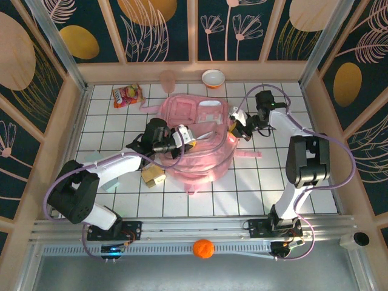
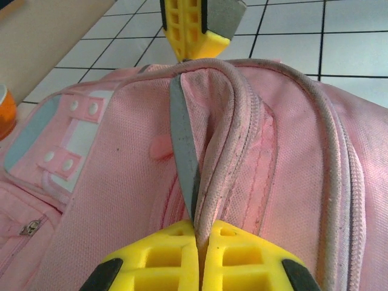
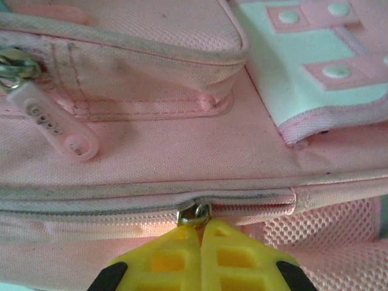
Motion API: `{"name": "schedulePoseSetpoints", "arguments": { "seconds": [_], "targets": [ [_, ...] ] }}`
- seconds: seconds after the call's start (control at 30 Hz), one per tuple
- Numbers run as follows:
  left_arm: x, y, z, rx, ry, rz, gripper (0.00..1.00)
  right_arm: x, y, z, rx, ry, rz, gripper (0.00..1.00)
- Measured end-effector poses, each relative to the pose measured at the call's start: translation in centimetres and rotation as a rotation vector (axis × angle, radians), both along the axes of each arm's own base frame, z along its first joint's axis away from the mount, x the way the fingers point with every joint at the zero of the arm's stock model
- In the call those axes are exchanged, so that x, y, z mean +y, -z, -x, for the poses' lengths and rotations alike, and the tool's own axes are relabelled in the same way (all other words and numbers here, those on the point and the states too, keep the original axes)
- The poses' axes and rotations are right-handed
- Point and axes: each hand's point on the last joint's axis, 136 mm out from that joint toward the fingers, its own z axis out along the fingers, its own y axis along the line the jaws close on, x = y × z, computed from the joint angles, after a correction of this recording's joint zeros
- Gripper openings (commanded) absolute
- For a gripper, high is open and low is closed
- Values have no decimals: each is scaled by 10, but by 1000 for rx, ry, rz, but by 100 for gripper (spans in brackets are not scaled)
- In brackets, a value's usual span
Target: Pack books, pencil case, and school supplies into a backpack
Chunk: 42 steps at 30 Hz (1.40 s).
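Note:
The pink backpack (image 1: 200, 151) lies flat in the middle of the tiled table. My left gripper (image 1: 185, 138) is over its middle, shut on a raised fold of the backpack's piped rim (image 2: 212, 151), with a grey-blue strip (image 2: 182, 139) running along that fold. My right gripper (image 1: 237, 124) is at the bag's right side, shut on a metal zip pull (image 3: 195, 213) of the long zip. A yellow finger of the right gripper (image 2: 200, 27) shows beyond the fold. School supplies, small tan and yellow blocks (image 1: 153, 176), lie by the bag's left front corner. A pale blue-green flat item, likely a book or the pencil case, lies partly hidden under my left arm.
A red-and-yellow snack packet (image 1: 127, 95) lies at the back left. A pink cup (image 1: 168, 77) and an orange-and-white bowl (image 1: 213, 77) stand by the back wall. Another pale pink zip tag (image 3: 54, 124) hangs on a front pocket. Wooden walls (image 1: 73, 115) close the table in.

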Motion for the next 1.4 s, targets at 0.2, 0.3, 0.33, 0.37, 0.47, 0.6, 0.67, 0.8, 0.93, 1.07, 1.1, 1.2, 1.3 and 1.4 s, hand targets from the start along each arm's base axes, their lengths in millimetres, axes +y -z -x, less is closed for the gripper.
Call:
{"name": "schedulePoseSetpoints", "arguments": {
  "seconds": [0.2, 0.3, 0.33, 0.37, 0.47, 0.6, 0.67, 0.8, 0.93, 1.07, 1.1, 1.2, 1.3, 1.4],
  "targets": [
    [5, 2, -10, -1, -78, -21, 0, 11, 0, 1, 50, 79, 35, 0],
    [6, 5, -15, 11, -118, -27, 0, 13, -6, 4, 67, 114, 32, 0],
    [6, 5, -17, 14, -129, -28, 0, 14, -8, 6, 71, 122, 32, 0],
    [6, 5, -19, 16, -139, -28, 0, 16, -10, 9, 76, 130, 31, 0],
    [8, 6, -22, 24, -163, -27, 0, 21, -14, 20, 88, 144, 28, 0],
    [9, 7, -24, 32, -183, -27, 0, 28, -12, 37, 130, 158, 21, 0],
    [9, 9, -24, 40, -188, -27, 0, 31, -8, 46, 149, 168, 12, 0],
    [7, 10, -22, 54, -179, -19, 0, 34, -1, 59, 180, 197, -32, 10],
    [5, 7, -22, 56, -170, -1, 0, 39, 1, 66, 193, 206, -101, 27],
    [4, 5, -21, 54, -162, 12, 0, 44, 1, 76, 217, 192, -166, 34],
    [4, 5, -20, 54, -161, 13, 0, 45, 2, 77, 223, 191, -177, 35],
    [4, 5, -19, 51, -160, 19, 0, 46, 2, 79, 234, 182, -217, 36],
    [5, 5, -19, 53, -162, 22, 0, 48, 0, 82, 242, 168, -255, 36],
    [4, 4, -19, 51, -162, 26, 0, 50, -6, 88, 252, 165, -303, 35]
  ]
}}
